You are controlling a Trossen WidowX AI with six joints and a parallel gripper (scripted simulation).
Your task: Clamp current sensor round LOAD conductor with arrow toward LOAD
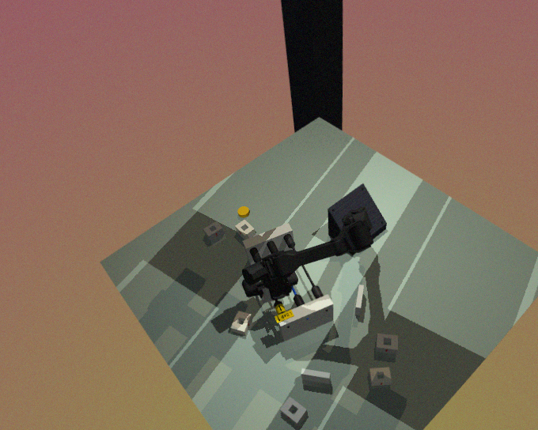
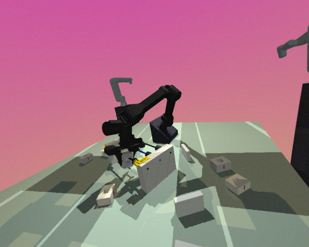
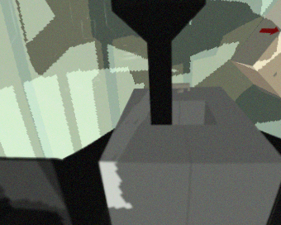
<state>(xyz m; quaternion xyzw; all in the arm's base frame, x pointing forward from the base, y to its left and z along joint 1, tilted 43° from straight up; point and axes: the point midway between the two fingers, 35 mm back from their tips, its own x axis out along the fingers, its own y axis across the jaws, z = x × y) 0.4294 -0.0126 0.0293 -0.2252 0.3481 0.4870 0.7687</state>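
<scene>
My gripper [image 1: 270,296] [image 2: 125,157] [image 3: 177,127] is low between the two white terminal blocks, at the end of the conductor by the yellow LOAD tag [image 1: 284,316] [image 2: 142,160]. It is shut on the grey split-core sensor [image 3: 193,165] [image 2: 127,161]. In the wrist view the dark conductor [image 3: 160,83] runs into the sensor's square opening, and the sensor's halves look closed around it. The arm hides the sensor in the top view. I cannot see the sensor's arrow.
The near terminal block [image 1: 306,316] [image 2: 156,170] and far block [image 1: 267,238] carry three conductors, one blue [image 1: 295,291]. Several similar grey boxes lie around, such as one [image 1: 240,322] [image 3: 264,54] close by and another [image 1: 386,344]. A yellow disc [image 1: 244,211] lies at the back.
</scene>
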